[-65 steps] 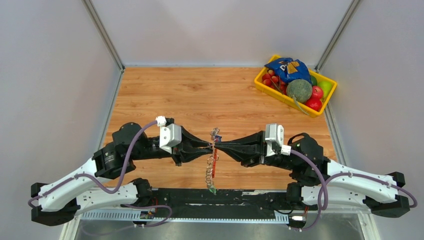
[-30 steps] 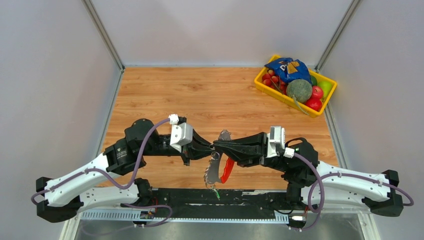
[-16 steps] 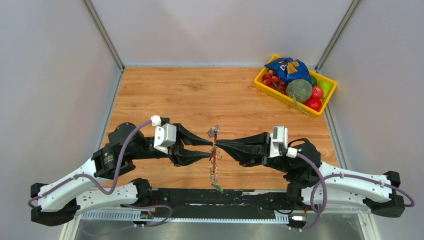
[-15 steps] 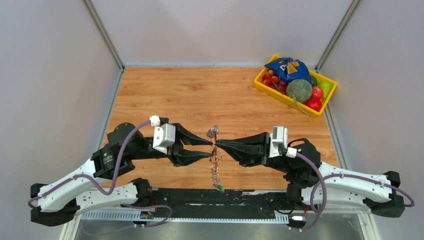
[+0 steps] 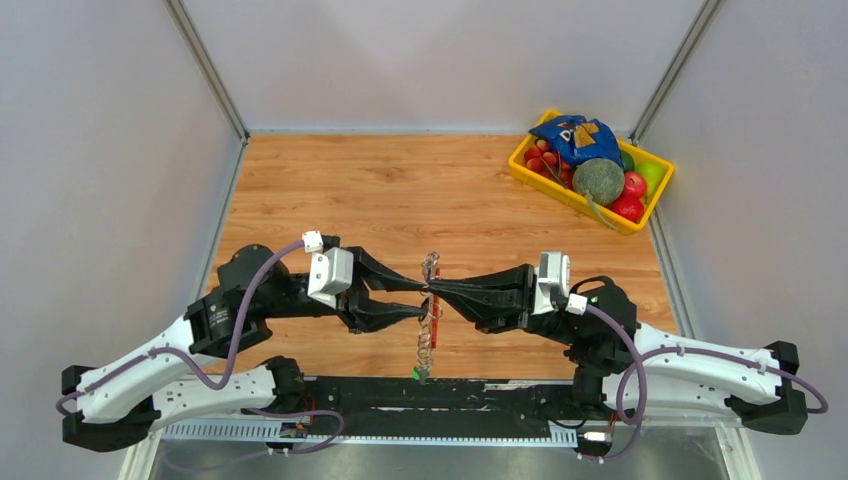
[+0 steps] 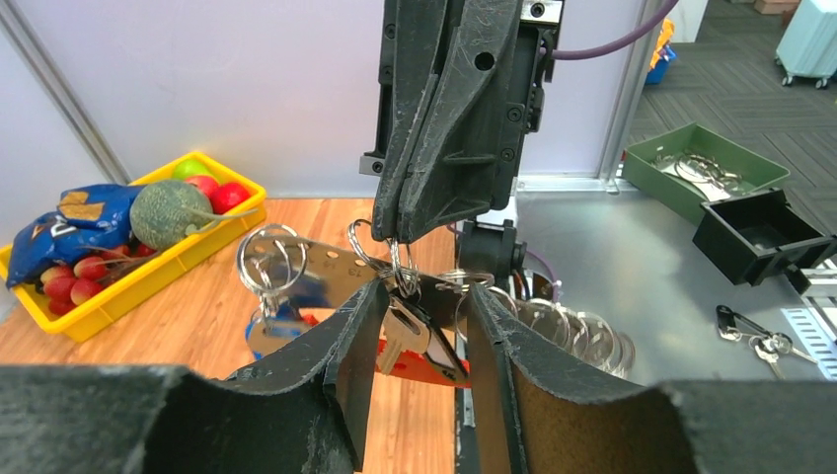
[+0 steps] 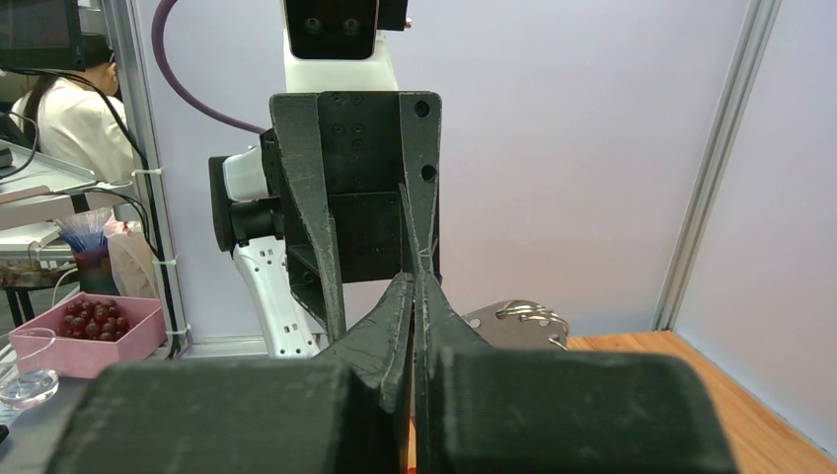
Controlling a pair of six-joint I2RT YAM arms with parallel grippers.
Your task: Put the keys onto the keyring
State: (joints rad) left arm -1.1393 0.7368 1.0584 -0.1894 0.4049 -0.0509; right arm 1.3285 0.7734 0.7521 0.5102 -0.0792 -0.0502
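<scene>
the left pincer [image 6: 426,296] stands half open, one finger either side of a silver key [image 6: 398,334], likely ready to regrip or steady it. just beyond, the keyring [image 6: 403,269] that the key seems to hang from is pinched in the closed right pincer [image 6: 397,229], held above the counter [image 5: 400,190] so the strap [image 5: 426,345] dangles free.

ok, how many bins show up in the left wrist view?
3: yellow bin far left, green bin upper right, black bin just below it. None seem hidden.
</scene>
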